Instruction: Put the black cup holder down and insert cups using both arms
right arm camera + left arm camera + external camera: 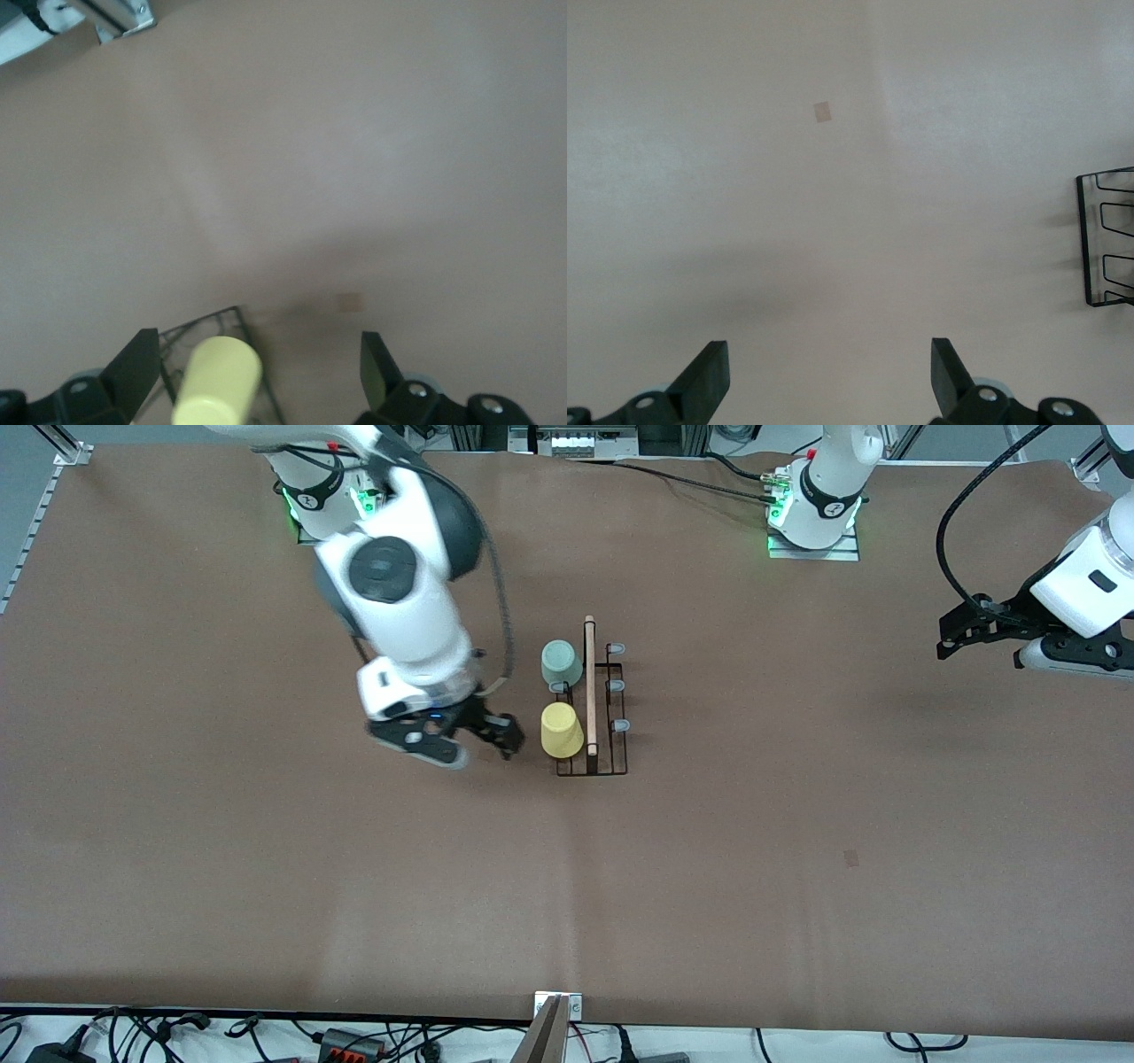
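White jointed arms; black hands; green-lit bases

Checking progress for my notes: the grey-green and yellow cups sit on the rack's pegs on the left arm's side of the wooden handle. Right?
Not quite: in the front view the grey-green cup and yellow cup sit on the black cup holder on the right arm's side of its wooden handle.

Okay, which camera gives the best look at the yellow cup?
The front view: the yellow cup shows whole on the black cup holder, beside the grey-green cup. The right wrist view catches only part of it, close up; the left wrist view misses it.
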Motion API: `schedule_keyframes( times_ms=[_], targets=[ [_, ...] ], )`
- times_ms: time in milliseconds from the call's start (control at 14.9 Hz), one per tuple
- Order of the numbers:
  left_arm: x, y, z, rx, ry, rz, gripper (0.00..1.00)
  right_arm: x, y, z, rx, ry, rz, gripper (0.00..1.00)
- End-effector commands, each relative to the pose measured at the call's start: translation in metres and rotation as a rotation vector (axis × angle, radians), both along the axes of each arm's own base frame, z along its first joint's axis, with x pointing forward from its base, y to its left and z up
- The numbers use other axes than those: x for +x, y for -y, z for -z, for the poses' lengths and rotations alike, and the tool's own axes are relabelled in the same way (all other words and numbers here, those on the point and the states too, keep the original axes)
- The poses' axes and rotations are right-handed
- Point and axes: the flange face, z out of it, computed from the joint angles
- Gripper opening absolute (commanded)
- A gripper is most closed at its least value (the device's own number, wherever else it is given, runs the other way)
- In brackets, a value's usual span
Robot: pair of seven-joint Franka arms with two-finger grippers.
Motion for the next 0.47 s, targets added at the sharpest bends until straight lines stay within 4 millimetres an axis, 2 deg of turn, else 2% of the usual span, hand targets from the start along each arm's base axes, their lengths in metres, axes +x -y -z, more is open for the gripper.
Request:
schedule_keyframes(
  times_ms=[0, 134, 336, 403],
  targets=[
    [0.001, 0.001, -0.005, -0.018, 0.002, 0.009, 1.0, -0.005, 0.082, -0.038, -0.059, -0.049, -0.053, 1.0],
    [0.001, 0.001, -0.005, -0.018, 0.003, 0.009, 1.0, 0.004, 0.144, -0.059, -0.072, -0.065, -0.09, 1.0],
    [0.001, 0.001, -0.005, -0.018, 0.002, 0.009, 1.0, 0.003, 0.23, -0.086, -0.089, -0.11, -0.103, 1.0],
    [0.001, 0.001, -0.005, -0.018, 0.002, 0.007, 1.0, 0.003, 0.264, -0.089, -0.104, -0.128, -0.111, 1.0]
  ],
)
